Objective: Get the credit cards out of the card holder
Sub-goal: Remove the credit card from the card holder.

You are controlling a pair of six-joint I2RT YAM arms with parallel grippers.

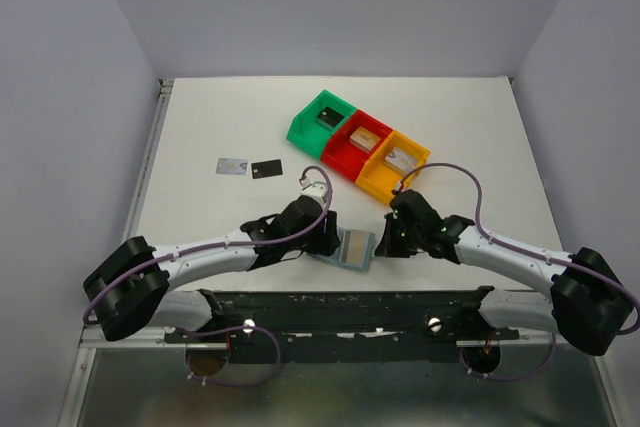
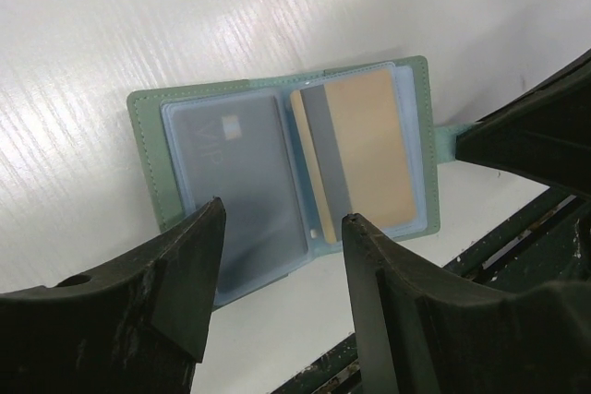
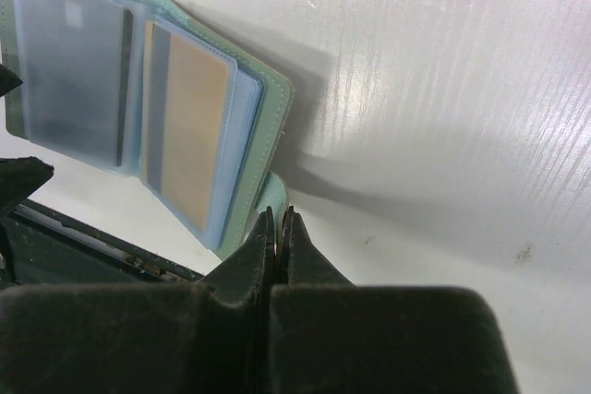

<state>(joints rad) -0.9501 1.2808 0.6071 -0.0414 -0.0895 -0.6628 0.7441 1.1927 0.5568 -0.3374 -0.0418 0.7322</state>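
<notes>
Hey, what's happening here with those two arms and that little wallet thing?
Two robot arms are emptying a card holder that lies open on the table. The right gripper is shut on the holder's side tab. The left gripper hangs open just above the open panels, holding nothing. A tan-gold card sits in a clear sleeve, while a silver card and a black card lie out on the table, off to the left.
</notes>
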